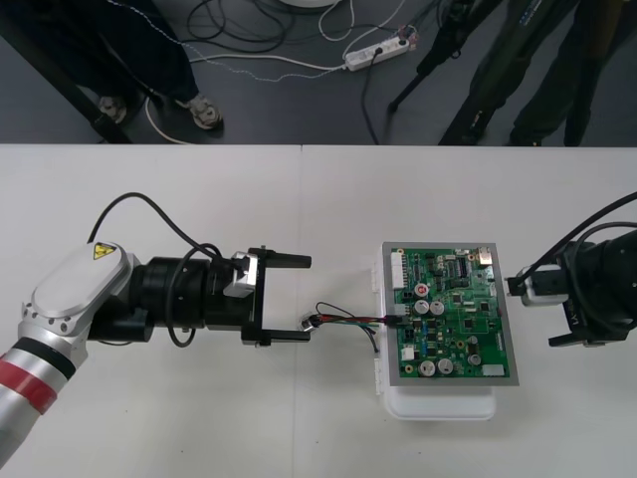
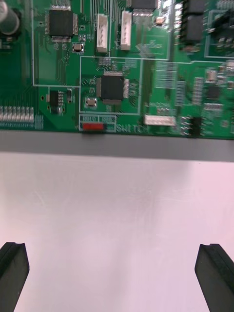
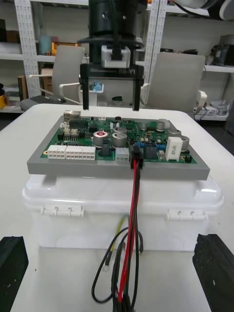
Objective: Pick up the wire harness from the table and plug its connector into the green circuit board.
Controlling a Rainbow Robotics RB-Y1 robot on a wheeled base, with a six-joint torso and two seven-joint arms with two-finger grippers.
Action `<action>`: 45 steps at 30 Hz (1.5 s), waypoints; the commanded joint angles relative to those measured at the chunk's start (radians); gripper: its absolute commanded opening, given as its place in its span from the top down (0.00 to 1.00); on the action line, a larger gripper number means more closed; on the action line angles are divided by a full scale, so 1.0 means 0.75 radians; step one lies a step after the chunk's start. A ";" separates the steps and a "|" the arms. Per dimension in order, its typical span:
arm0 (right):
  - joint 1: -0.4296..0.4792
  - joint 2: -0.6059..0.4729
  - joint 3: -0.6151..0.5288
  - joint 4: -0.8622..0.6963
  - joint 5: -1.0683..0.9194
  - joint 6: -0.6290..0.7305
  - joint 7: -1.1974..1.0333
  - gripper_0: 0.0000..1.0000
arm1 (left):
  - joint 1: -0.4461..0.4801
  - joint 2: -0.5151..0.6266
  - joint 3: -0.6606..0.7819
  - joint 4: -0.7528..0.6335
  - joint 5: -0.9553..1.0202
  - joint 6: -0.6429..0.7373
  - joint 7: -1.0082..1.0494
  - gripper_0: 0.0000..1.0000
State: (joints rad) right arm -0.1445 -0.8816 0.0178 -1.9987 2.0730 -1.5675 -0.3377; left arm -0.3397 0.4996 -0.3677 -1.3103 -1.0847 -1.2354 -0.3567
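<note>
**Plug looks seated, both pincers empty**

Front view: your left pincer (image 1: 304,299) is spread wide over the desk (image 1: 199,418), on the left of the green circuit board (image 1: 453,319), with nothing between its fingers. The wire harness (image 1: 348,321) lies on the desk between that pincer and the board. Its metal socket (image 1: 310,321) is just beside one fingertip, and the other end meets the board's left edge. The board sits on a white base (image 1: 438,406). Your right pincer (image 1: 532,313) waits at the board's right edge.

Right wrist view: its fingers stand far apart over bare desk, gripping nothing, with the board's edge ahead.

Left wrist view: the black plug (image 3: 135,160) sits in a connector on the board's near edge, and the wires drop from it toward your left pincer.

Progress: insertion looks done. You can't confirm it's fully home. What's left is backing the left arm clear of the wires.
</note>
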 commanded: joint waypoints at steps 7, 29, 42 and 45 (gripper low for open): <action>0.015 -0.134 -0.163 0.006 -0.342 -0.004 0.039 0.00 | 0.062 0.246 0.042 -0.216 -0.030 -0.079 0.107 0.00; 0.090 -0.072 -0.322 0.004 -0.966 0.090 -0.020 0.00 | 0.132 0.565 0.222 -0.460 -0.086 -0.228 0.398 0.00; 0.090 0.243 -0.416 0.006 -0.897 -0.004 0.013 0.00 | 0.158 0.727 0.292 -0.607 -0.080 -0.239 0.506 0.00; 0.096 0.273 -0.416 0.004 -0.872 -0.004 0.023 0.00 | 0.158 0.747 0.294 -0.619 -0.071 -0.239 0.523 0.00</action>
State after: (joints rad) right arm -0.0853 -0.7079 -0.2614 -1.9908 1.4005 -1.5637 -0.3141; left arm -0.2401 0.9993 -0.1800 -1.7362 -1.1454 -1.3719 0.0091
